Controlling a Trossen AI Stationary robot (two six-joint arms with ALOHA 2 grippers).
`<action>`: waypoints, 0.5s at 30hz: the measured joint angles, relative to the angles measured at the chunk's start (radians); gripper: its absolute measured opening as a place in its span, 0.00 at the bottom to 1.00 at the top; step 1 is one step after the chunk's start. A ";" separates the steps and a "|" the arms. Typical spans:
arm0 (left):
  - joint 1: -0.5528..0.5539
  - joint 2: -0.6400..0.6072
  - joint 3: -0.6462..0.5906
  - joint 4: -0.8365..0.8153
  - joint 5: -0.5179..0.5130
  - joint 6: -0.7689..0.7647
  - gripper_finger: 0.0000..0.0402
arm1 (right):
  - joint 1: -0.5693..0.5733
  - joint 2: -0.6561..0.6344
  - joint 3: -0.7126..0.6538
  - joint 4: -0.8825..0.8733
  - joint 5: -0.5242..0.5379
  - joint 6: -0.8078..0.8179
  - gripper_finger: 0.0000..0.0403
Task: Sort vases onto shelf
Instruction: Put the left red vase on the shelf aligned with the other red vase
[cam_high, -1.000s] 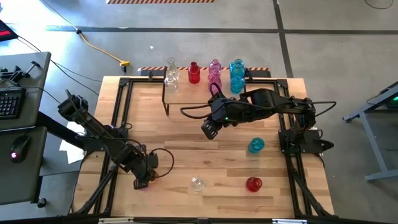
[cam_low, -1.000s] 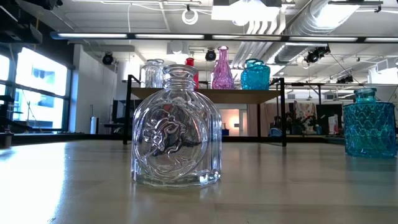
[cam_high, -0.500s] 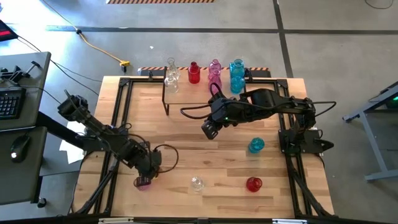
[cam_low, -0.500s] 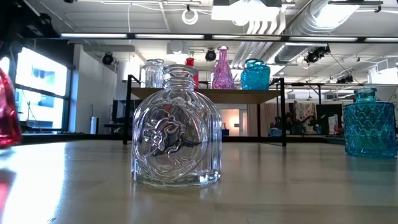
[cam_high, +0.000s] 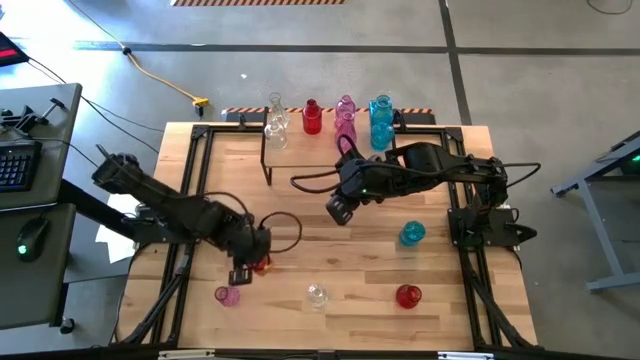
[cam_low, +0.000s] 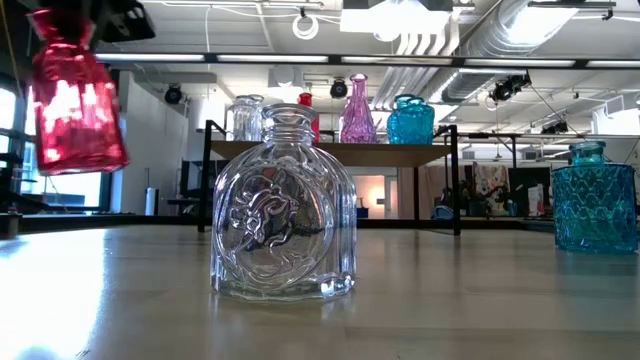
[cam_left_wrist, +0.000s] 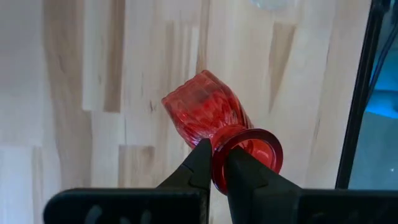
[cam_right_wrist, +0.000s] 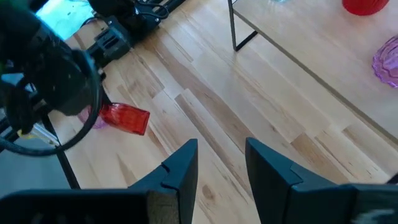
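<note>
Left pincer (cam_high: 250, 268) pinches a red vase (cam_left_wrist: 208, 119) by its neck, lifted clear of the surface (cam_high: 300, 215) near its left front. Right pincer (cam_high: 338, 209) hangs spread mid-surface, before the shelf (cam_high: 300, 148).

One camera looks straight down on the whole bench (cam_high: 300, 200); another sits at bench-top level, very near a clear vase (cam_low: 284, 205). Both show the shelf (cam_high: 330, 150). Wrist cameras look close onto the boards.
</note>
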 joint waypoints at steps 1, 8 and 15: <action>0.014 0.000 0.009 0.000 0.000 0.014 0.03 | 0.000 0.000 0.000 -0.004 -0.002 -0.005 0.28; 0.119 0.000 0.073 -0.053 0.000 0.112 0.03 | -0.009 0.000 0.000 -0.040 -0.005 -0.050 0.28; 0.229 -0.001 0.135 -0.080 0.000 0.202 0.03 | -0.043 0.000 0.000 -0.043 -0.024 -0.118 0.28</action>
